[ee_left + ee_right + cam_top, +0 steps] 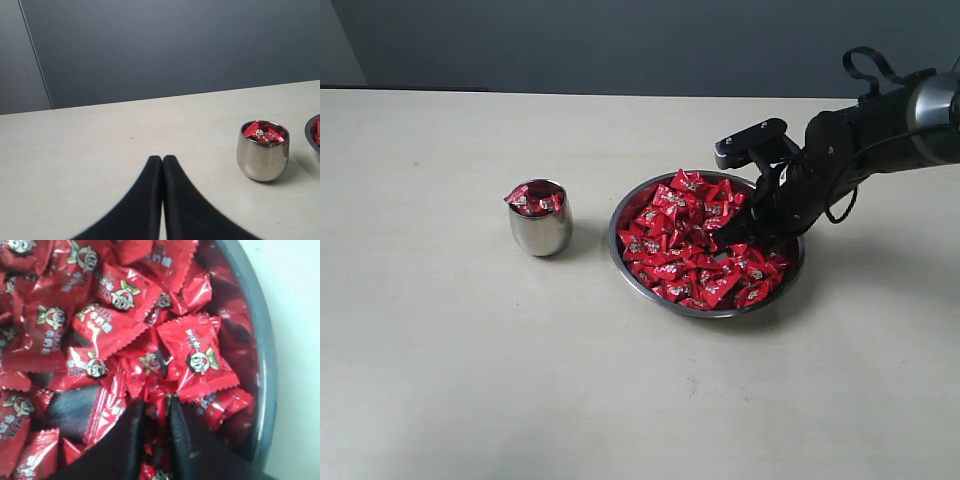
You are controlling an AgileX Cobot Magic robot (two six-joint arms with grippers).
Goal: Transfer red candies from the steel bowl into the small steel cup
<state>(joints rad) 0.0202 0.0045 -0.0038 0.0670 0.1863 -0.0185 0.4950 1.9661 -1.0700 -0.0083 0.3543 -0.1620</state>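
Note:
The steel bowl (705, 313) sits right of centre, heaped with red candies (685, 235). My right gripper (727, 236) reaches down into the bowl's right half. In the right wrist view its fingers (157, 402) stand close together with a red candy's wrapper (159, 396) pinched between them, next to the bowl's rim (261, 340). The small steel cup (540, 232) stands upright left of the bowl with red candies (533, 198) filling it to the top. My left gripper (162, 159) is shut and empty over bare table, left of the cup (262, 159). It does not show in the exterior view.
A pale table (440, 350) carries the bowl and the cup. A dark wall (620, 40) runs behind its far edge. The right arm (880, 125) comes in from the right side above the table.

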